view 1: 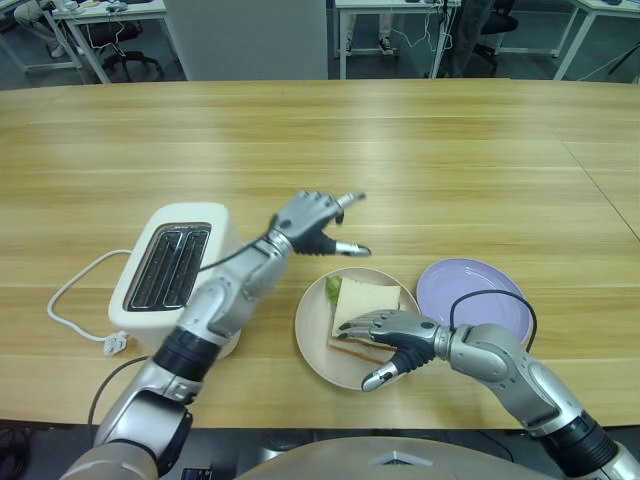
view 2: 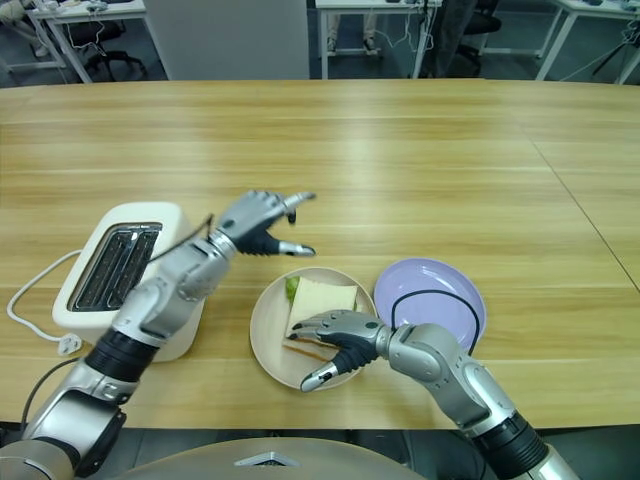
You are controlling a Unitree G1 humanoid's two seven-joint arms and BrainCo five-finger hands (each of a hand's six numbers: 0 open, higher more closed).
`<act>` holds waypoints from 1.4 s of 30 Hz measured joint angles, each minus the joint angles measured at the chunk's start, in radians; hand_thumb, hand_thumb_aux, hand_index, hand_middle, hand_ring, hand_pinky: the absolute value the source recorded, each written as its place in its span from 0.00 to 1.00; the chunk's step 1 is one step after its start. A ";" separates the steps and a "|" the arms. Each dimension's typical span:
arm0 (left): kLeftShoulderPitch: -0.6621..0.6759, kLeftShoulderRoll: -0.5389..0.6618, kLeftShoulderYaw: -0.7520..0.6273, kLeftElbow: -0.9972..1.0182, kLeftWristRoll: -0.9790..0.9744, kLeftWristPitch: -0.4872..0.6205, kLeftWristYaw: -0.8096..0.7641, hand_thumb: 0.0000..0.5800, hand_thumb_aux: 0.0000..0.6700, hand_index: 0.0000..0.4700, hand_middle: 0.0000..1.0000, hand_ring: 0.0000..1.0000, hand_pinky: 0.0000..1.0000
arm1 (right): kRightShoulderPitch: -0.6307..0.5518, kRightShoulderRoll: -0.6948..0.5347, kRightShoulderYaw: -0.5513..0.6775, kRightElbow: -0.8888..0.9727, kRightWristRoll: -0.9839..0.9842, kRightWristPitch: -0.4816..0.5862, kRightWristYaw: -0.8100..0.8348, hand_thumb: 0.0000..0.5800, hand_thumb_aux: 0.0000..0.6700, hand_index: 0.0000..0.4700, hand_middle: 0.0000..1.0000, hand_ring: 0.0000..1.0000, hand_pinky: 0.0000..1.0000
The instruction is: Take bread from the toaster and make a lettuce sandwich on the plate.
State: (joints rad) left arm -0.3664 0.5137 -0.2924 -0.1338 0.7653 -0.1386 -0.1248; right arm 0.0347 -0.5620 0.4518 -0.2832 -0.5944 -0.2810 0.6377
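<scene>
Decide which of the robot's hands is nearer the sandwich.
Right. The right hand lies over the near edge of the sandwich; the left hand hangs past the plate, on its far side.

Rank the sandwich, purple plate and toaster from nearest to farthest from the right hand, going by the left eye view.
1. The sandwich, partly beneath the right hand.
2. The purple plate, beside the hand on the robot's right.
3. The toaster, far across on the robot's left.
</scene>
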 measured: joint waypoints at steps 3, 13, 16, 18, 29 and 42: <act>0.038 0.018 0.067 -0.077 -0.024 0.018 -0.012 0.51 0.30 0.29 0.00 0.00 0.00 | -0.017 0.033 -0.020 0.030 0.001 0.009 -0.051 0.13 0.07 0.07 0.00 0.00 0.00; 0.472 0.056 0.296 -0.546 -0.396 0.102 -0.243 1.00 1.00 0.98 1.00 1.00 1.00 | 0.075 0.019 -0.158 -0.185 0.300 0.036 -0.070 1.00 1.00 0.98 1.00 1.00 1.00; 0.741 0.160 0.310 -0.699 -0.538 0.119 -0.400 1.00 1.00 0.98 1.00 1.00 1.00 | 0.212 -0.111 -0.195 -0.283 0.427 0.097 0.037 1.00 1.00 0.98 1.00 1.00 1.00; 0.896 0.227 0.275 -0.725 -0.560 0.118 -0.484 1.00 1.00 0.98 1.00 1.00 1.00 | 0.295 -0.175 -0.213 -0.318 0.467 0.121 0.082 1.00 1.00 0.98 1.00 1.00 1.00; 0.893 0.213 -0.058 -0.560 -0.182 0.123 -0.564 1.00 1.00 0.98 1.00 1.00 1.00 | 0.328 -0.159 -0.092 -0.222 0.329 0.171 0.092 1.00 1.00 0.98 1.00 1.00 1.00; 0.469 0.016 -0.209 -0.155 0.104 0.117 -0.463 1.00 1.00 0.98 1.00 1.00 1.00 | 0.083 0.023 0.034 0.127 0.077 0.138 -0.083 1.00 1.00 0.98 1.00 1.00 1.00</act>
State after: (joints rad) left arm 0.1024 0.5297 -0.5018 -0.2889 0.8696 -0.0220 -0.5873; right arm 0.1173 -0.5390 0.4853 -0.1565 -0.5178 -0.1431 0.5546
